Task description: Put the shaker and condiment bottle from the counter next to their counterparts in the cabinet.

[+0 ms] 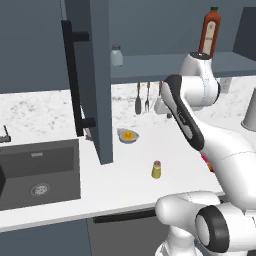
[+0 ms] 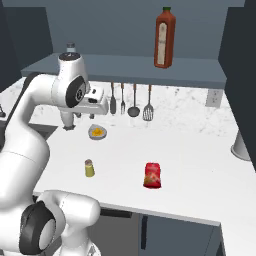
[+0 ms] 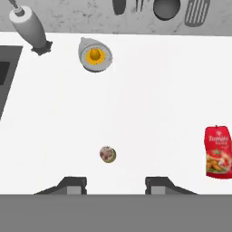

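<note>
The end effector (image 3: 115, 183) hung wide open and empty above the shaker (image 3: 107, 154) near the desk's (image 3: 149, 90) front edge, judged pre-grasp, needing descent.

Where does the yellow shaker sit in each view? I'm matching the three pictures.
Left base view: shaker low centre, on the counter.
Right base view: shaker left of centre.
Hand view: shaker seen from above, low centre.
Shared landmark: citrus juicer beyond it.

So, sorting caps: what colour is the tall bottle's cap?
Green, on the tall bottle; the right base view shows it best.
</note>
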Controlling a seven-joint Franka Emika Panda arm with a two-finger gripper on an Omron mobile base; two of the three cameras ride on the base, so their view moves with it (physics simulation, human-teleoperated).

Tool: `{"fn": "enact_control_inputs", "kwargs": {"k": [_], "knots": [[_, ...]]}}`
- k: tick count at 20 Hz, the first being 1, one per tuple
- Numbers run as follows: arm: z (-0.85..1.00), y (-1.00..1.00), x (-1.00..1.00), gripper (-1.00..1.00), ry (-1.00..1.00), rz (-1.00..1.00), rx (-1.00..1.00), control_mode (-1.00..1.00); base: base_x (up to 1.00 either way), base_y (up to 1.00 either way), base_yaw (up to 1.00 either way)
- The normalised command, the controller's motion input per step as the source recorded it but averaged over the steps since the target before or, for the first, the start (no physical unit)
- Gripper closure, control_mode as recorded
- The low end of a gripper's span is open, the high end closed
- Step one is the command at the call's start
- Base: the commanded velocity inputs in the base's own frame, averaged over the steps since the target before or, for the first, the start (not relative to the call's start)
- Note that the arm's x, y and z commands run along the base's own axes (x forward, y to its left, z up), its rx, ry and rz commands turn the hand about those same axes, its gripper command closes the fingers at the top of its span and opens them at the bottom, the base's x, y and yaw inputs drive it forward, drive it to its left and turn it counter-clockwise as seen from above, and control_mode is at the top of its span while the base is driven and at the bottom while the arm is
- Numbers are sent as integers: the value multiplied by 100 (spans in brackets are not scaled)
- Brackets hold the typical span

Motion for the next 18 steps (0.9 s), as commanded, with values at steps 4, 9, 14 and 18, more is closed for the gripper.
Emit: {"fn": "enact_control_inputs", "kwargs": {"k": [4, 9, 14, 18], "knots": [[-3, -12, -16, -100, -1, 0, 0, -100, 0, 0, 0], [-39, -48, -39, -100, -1, 2, 0, -100, 0, 0, 0], [-56, -57, -36, -100, -1, 2, -4, -100, 0, 0, 0], [-69, -72, -18, -100, 2, 0, -15, -100, 0, 0, 0]]}}
